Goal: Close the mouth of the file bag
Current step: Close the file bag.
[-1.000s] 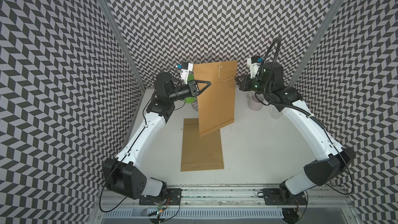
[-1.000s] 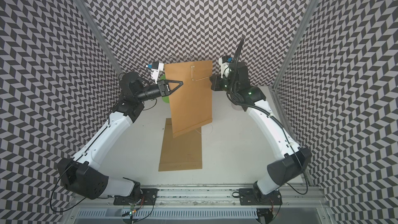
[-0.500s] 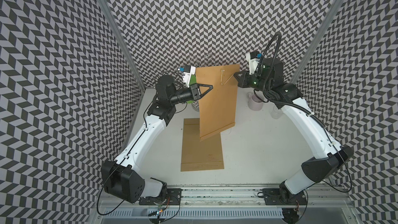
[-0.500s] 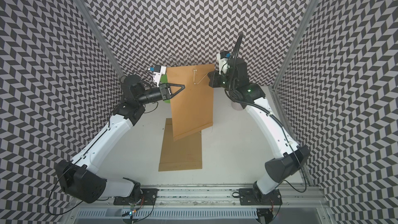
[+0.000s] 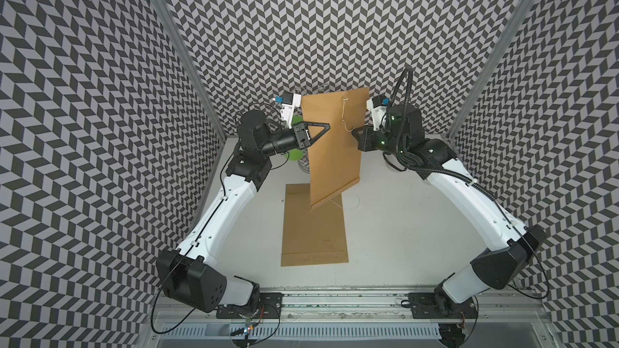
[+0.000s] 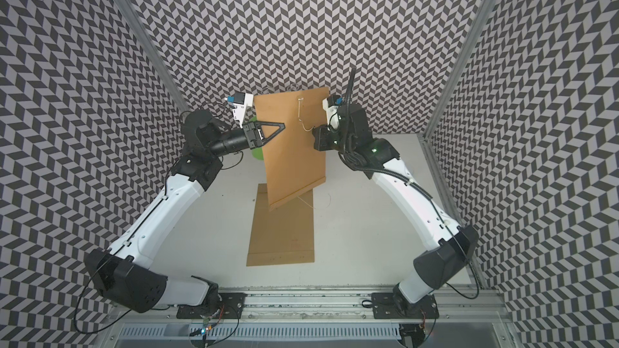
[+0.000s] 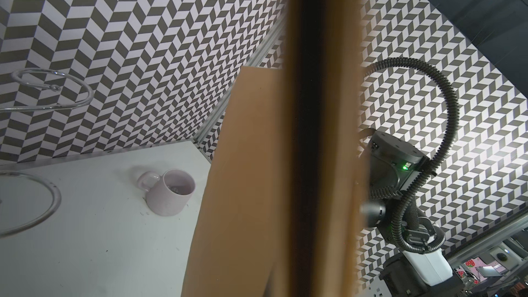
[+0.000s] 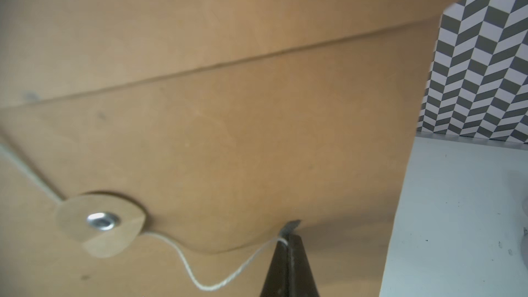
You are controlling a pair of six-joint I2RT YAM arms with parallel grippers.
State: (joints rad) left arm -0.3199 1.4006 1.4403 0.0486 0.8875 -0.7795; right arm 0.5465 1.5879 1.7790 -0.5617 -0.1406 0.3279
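Gripping the file bag by its edge in my left claw, string pinched in my right claw; winding seemingly remains.

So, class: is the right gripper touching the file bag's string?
Touching: the right wrist view shows the string pinched in the shut right gripper.

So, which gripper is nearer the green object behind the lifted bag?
Left. The left gripper holds the bag's edge in front of the green object; the right gripper holds the string across the bag.
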